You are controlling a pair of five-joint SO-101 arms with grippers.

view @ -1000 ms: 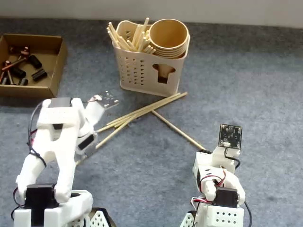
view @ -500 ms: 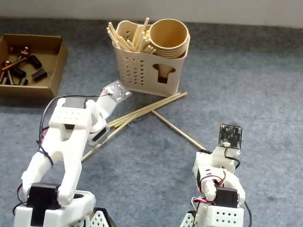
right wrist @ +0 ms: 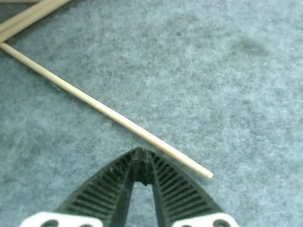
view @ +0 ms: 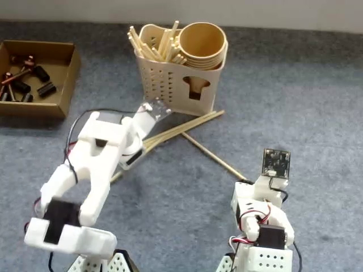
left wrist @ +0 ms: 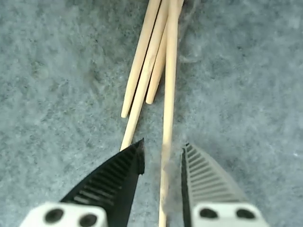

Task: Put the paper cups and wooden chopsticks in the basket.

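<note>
While the left claw hangs spread over the carpet, one chopstick runs right between its tips; right claw is pinched together, lone chopstick just past it.

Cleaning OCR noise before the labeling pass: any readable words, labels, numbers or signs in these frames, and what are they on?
No readable text in any view.
Basket, paper cups, chopsticks: no print visible.
Cardboard box: no visible label.
Circuit board on the right arm: any markings are too small to read.
</note>
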